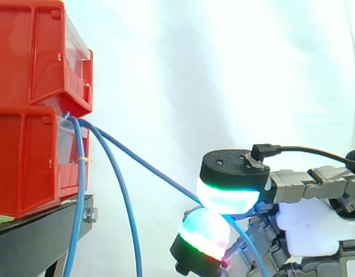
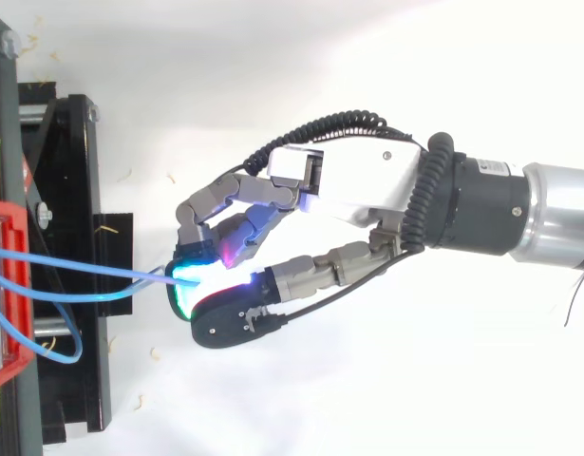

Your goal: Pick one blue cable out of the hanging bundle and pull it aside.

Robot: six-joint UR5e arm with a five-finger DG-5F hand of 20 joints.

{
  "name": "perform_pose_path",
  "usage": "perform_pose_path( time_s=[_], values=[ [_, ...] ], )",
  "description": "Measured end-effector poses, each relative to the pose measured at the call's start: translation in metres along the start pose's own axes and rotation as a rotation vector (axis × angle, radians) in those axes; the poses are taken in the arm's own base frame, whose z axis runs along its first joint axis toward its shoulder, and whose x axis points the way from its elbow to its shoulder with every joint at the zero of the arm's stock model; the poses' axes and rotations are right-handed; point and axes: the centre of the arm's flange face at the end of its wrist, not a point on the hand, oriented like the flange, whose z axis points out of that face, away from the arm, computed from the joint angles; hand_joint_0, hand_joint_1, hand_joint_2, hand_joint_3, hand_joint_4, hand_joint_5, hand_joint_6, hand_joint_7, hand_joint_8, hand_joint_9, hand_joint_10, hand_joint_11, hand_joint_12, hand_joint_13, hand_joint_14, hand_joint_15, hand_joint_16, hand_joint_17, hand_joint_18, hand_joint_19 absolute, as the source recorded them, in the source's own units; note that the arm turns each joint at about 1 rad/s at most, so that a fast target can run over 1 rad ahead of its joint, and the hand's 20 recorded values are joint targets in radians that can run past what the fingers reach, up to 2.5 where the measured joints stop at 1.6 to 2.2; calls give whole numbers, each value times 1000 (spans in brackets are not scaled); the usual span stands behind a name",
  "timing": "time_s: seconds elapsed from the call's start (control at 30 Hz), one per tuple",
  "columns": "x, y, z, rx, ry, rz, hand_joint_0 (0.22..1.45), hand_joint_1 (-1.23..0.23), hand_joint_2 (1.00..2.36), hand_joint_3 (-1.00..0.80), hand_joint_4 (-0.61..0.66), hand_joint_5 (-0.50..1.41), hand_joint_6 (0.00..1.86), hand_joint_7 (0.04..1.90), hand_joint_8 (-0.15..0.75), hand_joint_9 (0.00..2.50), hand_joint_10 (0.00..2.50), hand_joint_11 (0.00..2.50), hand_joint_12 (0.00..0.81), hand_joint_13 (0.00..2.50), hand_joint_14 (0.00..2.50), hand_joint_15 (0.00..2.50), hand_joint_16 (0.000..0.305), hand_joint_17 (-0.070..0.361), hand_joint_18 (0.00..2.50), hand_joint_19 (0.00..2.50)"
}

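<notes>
Several blue cables (image 1: 80, 190) hang from the front of the lower red bin (image 1: 27, 164), tied by a yellow band. One blue cable (image 1: 145, 165) is drawn out taut to the right, away from the others, and runs down between my glowing fingertips (image 1: 226, 199). My hand (image 2: 353, 185) reaches in from the right with its fingers and thumb curled and pinching that cable (image 2: 102, 276). In the top view the pinch sits just right of the black stand (image 2: 73, 256).
Two red bins (image 1: 33, 52) are stacked on the black stand at the left. A loop of blue cable (image 2: 59, 353) lies over the stand's edge. White curtain behind, white floor below with small wood shavings scattered.
</notes>
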Motion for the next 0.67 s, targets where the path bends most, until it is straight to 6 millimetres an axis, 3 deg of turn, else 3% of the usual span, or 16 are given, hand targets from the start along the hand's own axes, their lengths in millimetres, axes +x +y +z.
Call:
perform_pose_path(
  time_s=[0.67],
  values=[
    [0,0,0,0,0,0,612,-701,1004,113,48,-121,928,1344,362,883,14,701,390,778,17,538,61,138,727,458]
  ],
)
